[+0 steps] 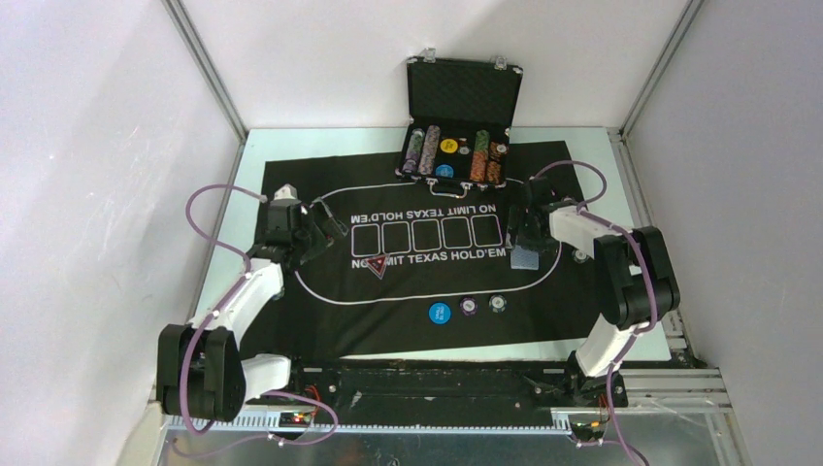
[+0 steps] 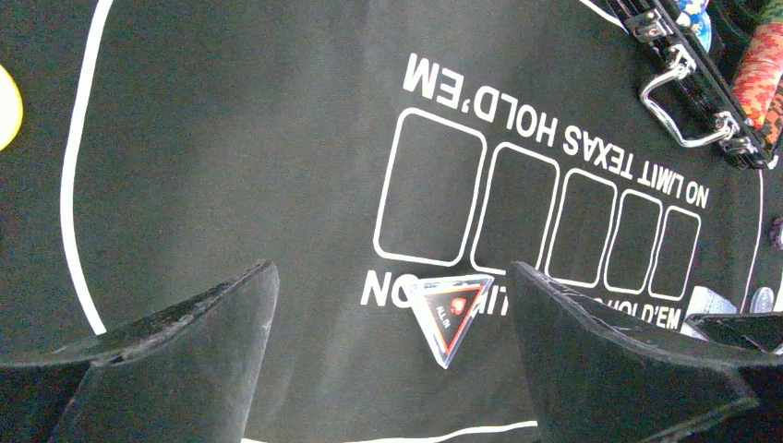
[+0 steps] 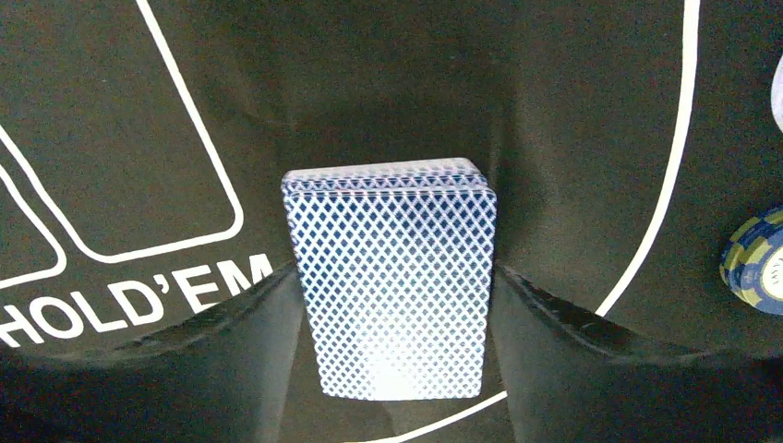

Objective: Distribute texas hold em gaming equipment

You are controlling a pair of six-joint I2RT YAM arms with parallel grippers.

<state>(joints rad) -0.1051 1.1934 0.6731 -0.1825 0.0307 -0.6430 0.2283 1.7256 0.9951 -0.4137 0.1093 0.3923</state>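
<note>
- Lying blue back up on the black felt mat (image 1: 320, 325), the deck of cards (image 3: 392, 277) is found near the right edge of the mat. The white oval line runs under one short end of it.
- The right gripper (image 3: 397, 269) is set over this deck with one finger against each long side, so the deck is grasped between them. It seems to rest on the felt.
- The left gripper (image 2: 392, 277) is held wide apart above the left part of the mat, and nothing is grasped by it.
- A triangular marker (image 2: 450, 316), clear with a red and black centre, is laid over the printed words just below the row of five white boxes. In the left wrist view it is seen between the two fingers but is not touched.
- Close to the near edge of the mat, around its middle, three round pieces are placed in a row: a blue button (image 1: 440, 313), a purple chip (image 1: 469, 307) and a dark chip (image 1: 498, 304). They are just beside one another.
- A stack of striped blue chips (image 3: 752, 272) is seen near the right edge of the mat, beside the right gripper and apart from it.
- A yellow round piece (image 2: 7, 106) is cut off by the picture edge at the left part of the mat.
- At the middle of the far edge of the mat a black case (image 1: 464, 89) is stood with its lid upright. Rows of chips (image 1: 428, 150) are kept inside it.
</note>
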